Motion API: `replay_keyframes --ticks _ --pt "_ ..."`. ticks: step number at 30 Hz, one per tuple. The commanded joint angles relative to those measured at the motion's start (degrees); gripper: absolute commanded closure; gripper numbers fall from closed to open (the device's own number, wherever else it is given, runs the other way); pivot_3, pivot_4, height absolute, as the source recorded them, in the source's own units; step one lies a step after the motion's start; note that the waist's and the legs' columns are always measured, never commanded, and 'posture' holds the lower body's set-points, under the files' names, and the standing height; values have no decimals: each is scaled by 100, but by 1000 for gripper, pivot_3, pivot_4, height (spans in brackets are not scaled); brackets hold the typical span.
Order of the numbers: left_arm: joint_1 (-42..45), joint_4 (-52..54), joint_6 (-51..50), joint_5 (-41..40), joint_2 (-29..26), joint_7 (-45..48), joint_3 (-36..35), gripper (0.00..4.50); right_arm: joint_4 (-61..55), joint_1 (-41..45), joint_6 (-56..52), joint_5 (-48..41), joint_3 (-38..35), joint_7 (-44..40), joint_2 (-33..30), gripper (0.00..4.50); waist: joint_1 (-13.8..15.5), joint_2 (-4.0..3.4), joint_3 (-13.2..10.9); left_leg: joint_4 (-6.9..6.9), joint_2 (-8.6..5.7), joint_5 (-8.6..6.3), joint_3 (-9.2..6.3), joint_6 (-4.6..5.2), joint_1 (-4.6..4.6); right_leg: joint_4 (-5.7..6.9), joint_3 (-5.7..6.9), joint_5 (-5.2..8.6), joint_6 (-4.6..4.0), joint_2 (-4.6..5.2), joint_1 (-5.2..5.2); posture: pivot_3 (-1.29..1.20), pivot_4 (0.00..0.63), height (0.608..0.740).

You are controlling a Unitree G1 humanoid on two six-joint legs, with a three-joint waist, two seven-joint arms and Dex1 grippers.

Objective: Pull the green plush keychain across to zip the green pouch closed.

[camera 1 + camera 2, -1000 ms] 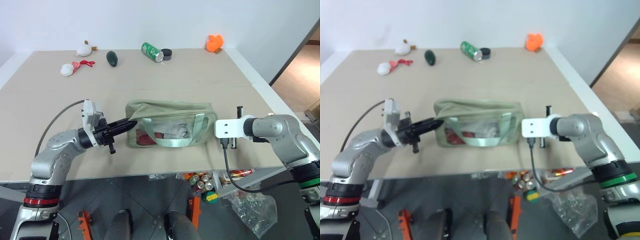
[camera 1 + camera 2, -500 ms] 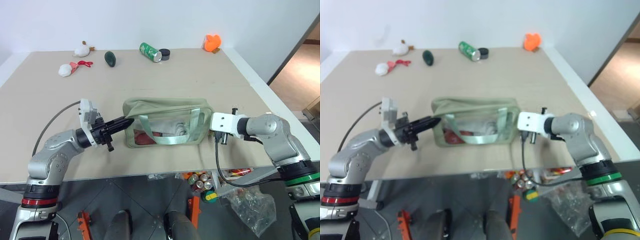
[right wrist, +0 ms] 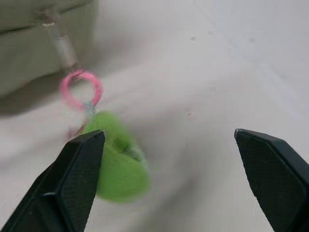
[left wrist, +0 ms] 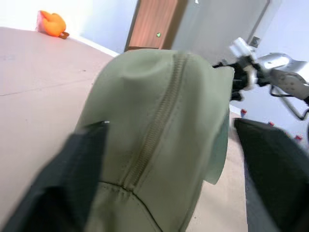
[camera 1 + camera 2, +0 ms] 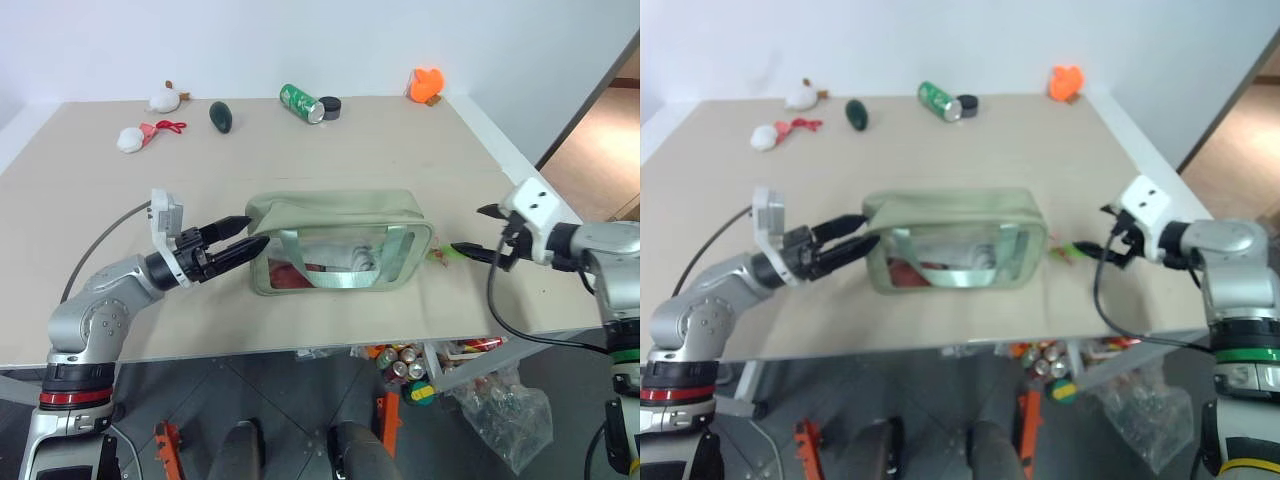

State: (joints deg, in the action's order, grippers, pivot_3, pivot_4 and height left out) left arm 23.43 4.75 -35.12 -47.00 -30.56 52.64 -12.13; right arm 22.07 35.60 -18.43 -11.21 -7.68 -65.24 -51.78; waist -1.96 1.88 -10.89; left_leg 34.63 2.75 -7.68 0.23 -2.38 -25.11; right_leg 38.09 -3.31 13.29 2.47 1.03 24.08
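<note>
Zip looks done: from the left wrist view the zipper runs closed along the top of the green pouch (image 5: pixel 340 240), and the green plush keychain (image 5: pixel 441 256) lies on the table (image 5: pixel 400 150) just beside the pouch's right end, on its pink cord (image 3: pixel 79 89), toward the table's right edge. Pouch sits near the front edge, roughly mid-table, upright, clear panel facing the robot. Both jaws spread wide and holding nothing: left gripper (image 5: pixel 240 238) is at the pouch's left end, fingers straddling that corner, can't tell if touching; right gripper (image 5: pixel 478 232) is off to the right of the keychain, apart from it, with the plush just inside one finger in the right wrist view. My read: this is the release step, task essentially complete. Next move just needs both arms backed off cleanly without snagging the cord or nudging the pouch. If the slider isn't fully home, hidden at the far end, right gripper would need to re-grasp the plush and pull further right while left braces.
</note>
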Motion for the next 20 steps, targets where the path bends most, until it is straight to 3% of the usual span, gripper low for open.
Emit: replay_keyframes --ticks 1,8,20 --pt "-119 367 -61 -282 -224 -130 -527 42 -460 171 -997 -1049 -772 -486 -371 0 -12 -2 -2 0 0 0 0 0 0 0 -1 0 -1 0 0 0 150 740" --pt "-508 151 -165 -475 -665 -364 -1366 42 -1090 -190 -1931 -1985 -1448 -474 -529 0 -50 0 -2 -1 3 -1 -3 0 2 0 2 10 -18 -2 0 0 150 740" --pt "-1273 -96 -73 -126 -1145 -28 -1516 42 -2370 -1019 -2727 -2921 -1908 204 -316 0 -54 1 -2 -1 2 -2 2 -1 -4 -1 2 11 -19 4 7 0 150 740"
